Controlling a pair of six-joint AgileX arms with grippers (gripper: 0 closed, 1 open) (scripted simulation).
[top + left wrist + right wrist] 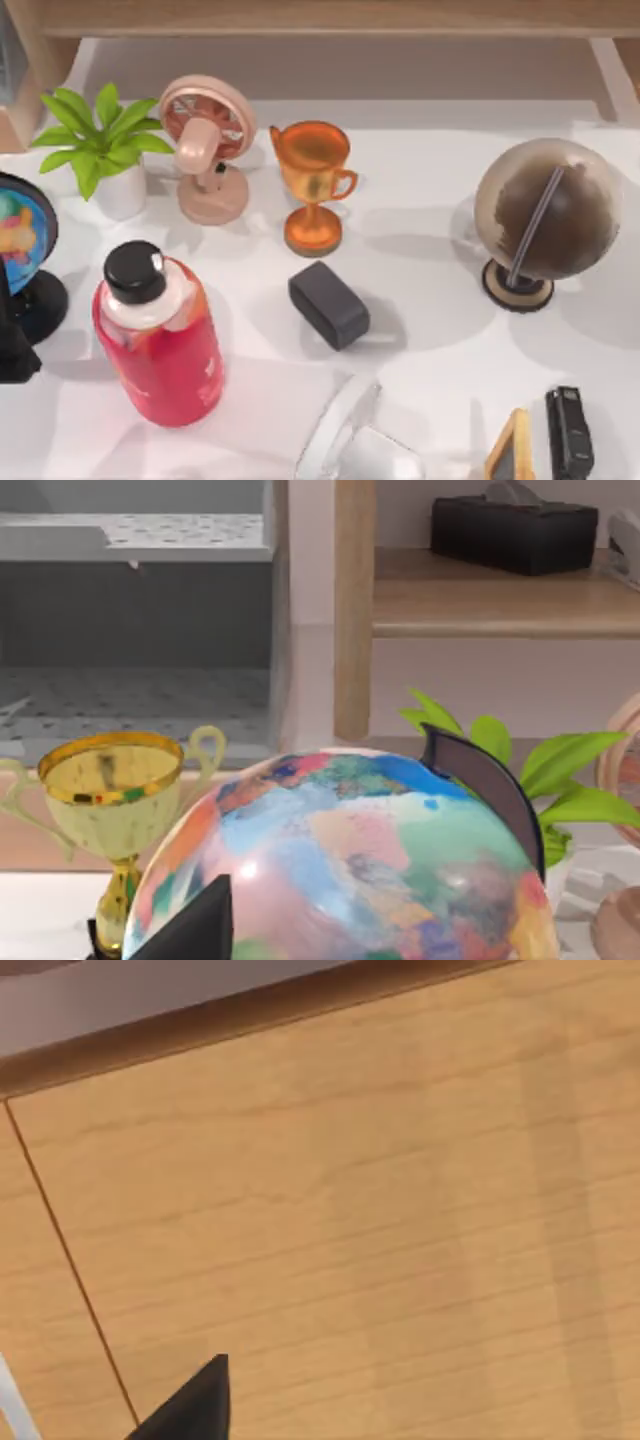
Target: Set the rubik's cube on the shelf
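The rubik's cube is out of view. The shelf (330,18) is a long light-brown board along the back of the table, with a wooden upright (40,60) at its left end. The left wrist view also takes in the shelf (500,605) and its upright (355,610). A dark tip of my left gripper (195,930) sits just in front of a multicoloured globe (340,870) at the table's left edge. A dark tip of my right gripper (195,1405) hovers close over light-brown wood (350,1210) with a thin seam.
On the white table stand a potted plant (100,150), a pink fan (208,145), an orange trophy (312,185), a dark grey rounded block (328,304), a brown globe (545,215), a red bottle (160,335) and a black stapler (570,432). A black box (515,535) rests on the shelf; a gold trophy (118,800) stands nearby.
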